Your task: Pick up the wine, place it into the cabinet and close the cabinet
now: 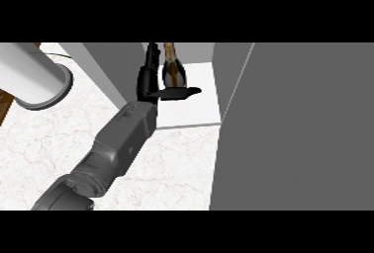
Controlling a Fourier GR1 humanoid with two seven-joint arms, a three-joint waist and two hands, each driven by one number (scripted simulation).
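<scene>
Left hand (148, 83) is observed inside the cabinet (197, 106), fingers straight, thumb spread, nothing gripped. Wine bottle (173, 69) is noted standing just right of the fingers; the door (292, 123), judged open, lies further right.

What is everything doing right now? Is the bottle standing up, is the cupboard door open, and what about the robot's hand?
wine bottle: standing upright on the white shelf.
cabinet door: open, swung out at the right.
left hand: open, fingers straight beside the wine bottle, thumb sticking out in front of it.
</scene>
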